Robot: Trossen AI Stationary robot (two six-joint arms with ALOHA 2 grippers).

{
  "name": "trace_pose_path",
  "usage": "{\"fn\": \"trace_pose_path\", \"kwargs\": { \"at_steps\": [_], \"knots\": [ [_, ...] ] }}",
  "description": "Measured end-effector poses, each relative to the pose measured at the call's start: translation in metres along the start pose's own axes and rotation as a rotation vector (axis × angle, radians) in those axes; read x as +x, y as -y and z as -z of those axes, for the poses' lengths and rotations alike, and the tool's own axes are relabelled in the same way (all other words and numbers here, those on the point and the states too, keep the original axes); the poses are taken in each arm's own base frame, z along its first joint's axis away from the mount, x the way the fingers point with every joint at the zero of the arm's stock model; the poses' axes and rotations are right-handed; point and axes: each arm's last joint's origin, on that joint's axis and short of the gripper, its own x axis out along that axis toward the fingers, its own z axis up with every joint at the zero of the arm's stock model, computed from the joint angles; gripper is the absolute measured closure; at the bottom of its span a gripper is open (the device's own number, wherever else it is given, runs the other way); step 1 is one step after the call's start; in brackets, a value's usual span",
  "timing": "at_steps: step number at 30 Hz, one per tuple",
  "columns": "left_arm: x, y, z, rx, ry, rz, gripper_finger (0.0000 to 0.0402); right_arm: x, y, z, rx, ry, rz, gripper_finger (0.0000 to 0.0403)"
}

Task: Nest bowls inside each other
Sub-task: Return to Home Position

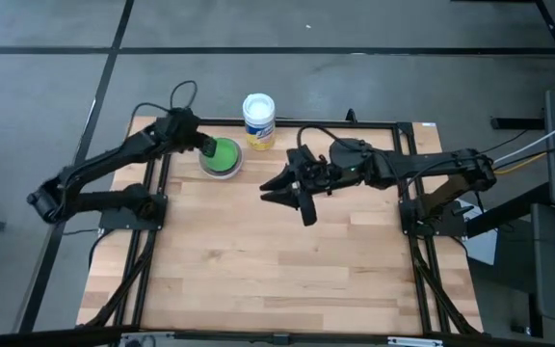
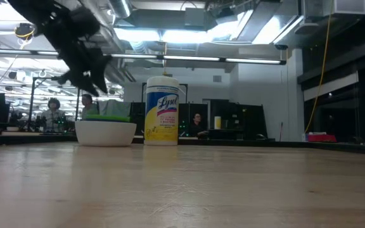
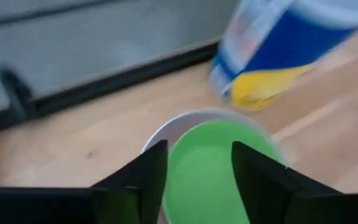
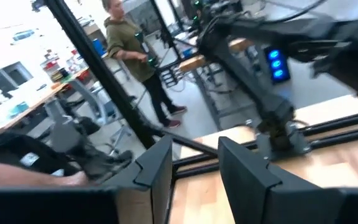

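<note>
A green bowl (image 1: 224, 155) sits nested inside a white bowl (image 2: 105, 133) near the table's far edge, left of centre. The white bowl rests on the wood by its base. My left gripper (image 3: 197, 171) hovers open just above the green bowl (image 3: 219, 165) on its left side. Its fingers are clear of the rim in the low view (image 2: 90, 79). My right gripper (image 1: 277, 186) hangs open high over the table's middle, pointing about level toward the left, with nothing between its fingers (image 4: 194, 165).
A tall white canister (image 1: 258, 120) with a blue-and-yellow label stands just right of the bowls at the far edge. Black frame rails (image 1: 393, 123) run round the table. Bare wood (image 1: 277, 270) fills the near half. People stand in the room beyond (image 4: 129, 43).
</note>
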Motion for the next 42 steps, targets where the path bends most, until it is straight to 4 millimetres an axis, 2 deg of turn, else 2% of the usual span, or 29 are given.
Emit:
{"fn": "trace_pose_path", "kwargs": {
  "at_steps": [4,7,9,12,15,20,22,24,27,30,32,35,38,42],
  "knots": [
    [-0.035,0.003,-0.008,0.092,0.163,0.186,0.0207,-0.018,0.0,-0.008,-0.063,0.003,0.064,0.027],
    [-0.077,0.01,-0.017,0.235,0.407,0.483,0.0208,-0.045,0.002,-0.01,-0.117,-0.009,0.156,0.0266],
    [-0.104,0.01,-0.015,0.283,0.527,0.598,0.0216,-0.068,0.004,-0.004,-0.134,0.031,0.227,0.0264],
    [-0.136,0.003,-0.005,0.305,0.661,0.637,0.0235,-0.104,0.013,0.019,-0.136,0.127,0.293,0.0261],
    [-0.157,-0.003,0.006,0.318,0.756,0.637,0.0254,-0.134,0.022,0.048,-0.131,0.249,0.244,0.0264],
    [-0.175,-0.01,0.019,0.302,0.809,0.669,0.0277,-0.163,0.045,0.102,-0.133,0.2,0.208,0.0274],
    [-0.174,-0.013,0.029,0.307,0.797,0.671,0.0282,-0.172,0.052,0.117,-0.16,0.179,0.185,0.0276],
    [-0.163,-0.017,0.045,0.304,0.763,0.669,0.0285,-0.181,0.06,0.132,-0.199,0.165,0.181,0.0277],
    [-0.135,-0.024,0.071,0.272,0.732,0.667,0.0288,-0.194,0.071,0.155,-0.244,0.159,0.189,0.0276],
    [-0.1,-0.023,0.081,0.267,0.657,0.654,0.0288,-0.207,0.078,0.17,-0.268,0.206,0.185,0.0272],
    [-0.086,-0.02,0.082,0.287,0.728,0.678,0.0288,-0.215,0.083,0.182,-0.27,0.214,0.196,0.0268],
    [-0.063,-0.018,0.095,0.284,0.785,0.691,0.0288,-0.22,0.093,0.204,-0.268,0.191,0.211,0.0264],
    [-0.049,-0.014,0.106,0.275,0.875,0.649,0.0288,-0.221,0.104,0.224,-0.275,0.166,0.256,0.0265],
    [-0.046,-0.006,0.115,0.337,0.85,0.549,0.0289,-0.221,0.115,0.241,-0.324,0.155,0.367,0.0272]
  ]
}}
